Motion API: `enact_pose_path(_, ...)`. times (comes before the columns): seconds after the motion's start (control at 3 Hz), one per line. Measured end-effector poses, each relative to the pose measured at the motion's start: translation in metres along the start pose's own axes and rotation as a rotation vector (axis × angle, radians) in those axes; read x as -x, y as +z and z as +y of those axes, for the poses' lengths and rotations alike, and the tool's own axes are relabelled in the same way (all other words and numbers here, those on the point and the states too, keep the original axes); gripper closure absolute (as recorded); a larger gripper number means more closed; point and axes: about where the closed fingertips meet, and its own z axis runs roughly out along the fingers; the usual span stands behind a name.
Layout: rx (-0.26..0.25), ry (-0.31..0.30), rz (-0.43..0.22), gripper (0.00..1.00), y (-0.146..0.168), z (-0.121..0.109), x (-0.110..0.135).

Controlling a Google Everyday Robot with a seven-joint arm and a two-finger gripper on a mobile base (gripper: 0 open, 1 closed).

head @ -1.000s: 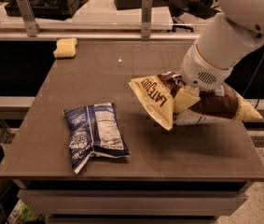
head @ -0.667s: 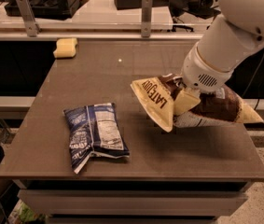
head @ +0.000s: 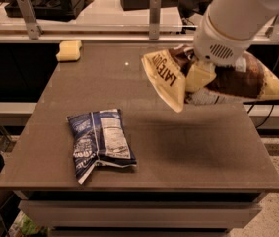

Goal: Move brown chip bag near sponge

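1. Since a second ago the brown chip bag (head: 237,80) has gone up in the frame: it was low over the table (head: 178,181) at right of centre, now it hangs in the upper right with a shadow on the tabletop under it
2. Blue snack bag (head: 99,142) hasn't shifted, lower left of centre; sponge (head: 69,51) same spot, upper left at the table's far edge
3. Step in hand, as I read it: carry the bag left across the far half of the table towards the sponge
4. Keep it at this height so the drooping cream end doesn't drag, stay behind the blue bag, set down just beside the sponge without bumping it
5. Gripper (head: 203,80) is upper right, clenched on the brown bag's middle and carrying it; touches nothing else
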Motion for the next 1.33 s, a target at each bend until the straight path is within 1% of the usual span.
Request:
enact_pose_path(0.33, -0.109, -0.065, -0.019, 1.0, -0.018, -0.033, 0.021)
enact_pose_path(0.67, -0.176, -0.153, -0.126, 1.0, -0.016, -0.068, 0.053)
enact_pose_path(1.0, -0.196, -0.248, -0.246, 1.0, 0.0, -0.097, 0.092)
enact_pose_path(1.33, -0.202, -0.315, -0.324, 1.0, 0.018, -0.122, 0.118)
